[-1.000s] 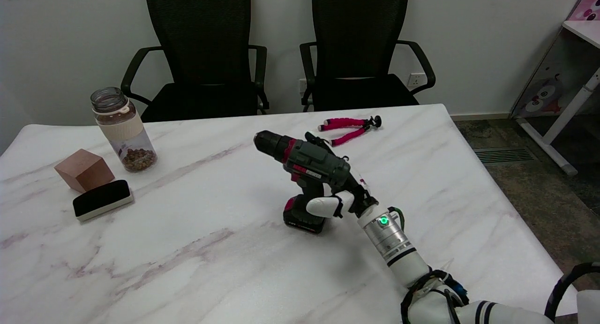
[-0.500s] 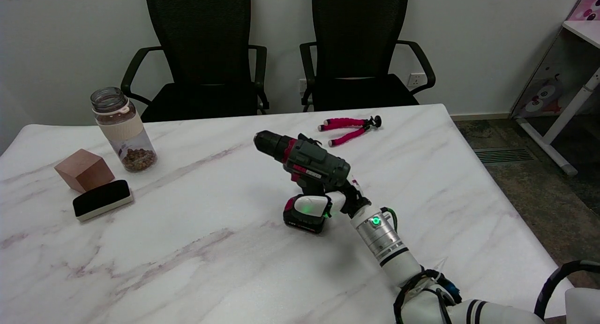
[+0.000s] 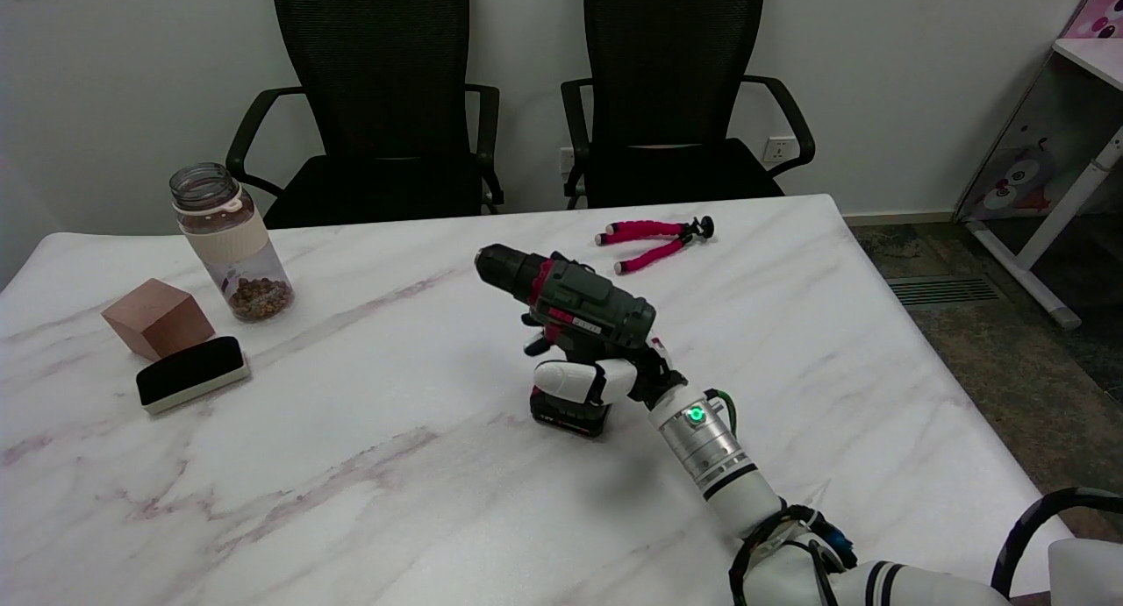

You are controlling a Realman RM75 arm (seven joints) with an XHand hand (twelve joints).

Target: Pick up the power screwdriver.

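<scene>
Right hand open around the one power screwdriver, mid-bench

One power screwdriver (image 3: 575, 312) stands upright on its battery base near the middle of the white marble-patterned bench (image 3: 368, 483), its chuck pointing toward the picture's left. The right hand (image 3: 597, 378) reaches in from the lower right and has its open fingers (image 3: 561, 380) on either side of the tool's grip, just above the red-and-black battery; the thumb side is in front of the handle. The base appears to rest on the bench surface, though the contact is hard to judge.

Elsewhere on the bench, counted:
- one clear jar (image 3: 230, 242) with a cream band and brown bits at the bottom, at the far left
- one reddish-brown cube (image 3: 157, 317) just in front of the jar
- one black-topped eraser block (image 3: 192, 373) beside the cube, nearer the camera
- one small tripod with pink bendy legs (image 3: 654, 238) lying toward the far edge, well apart from the tool

Beyond the bench stand two black office chairs (image 3: 386, 106), side by side against the wall
</scene>
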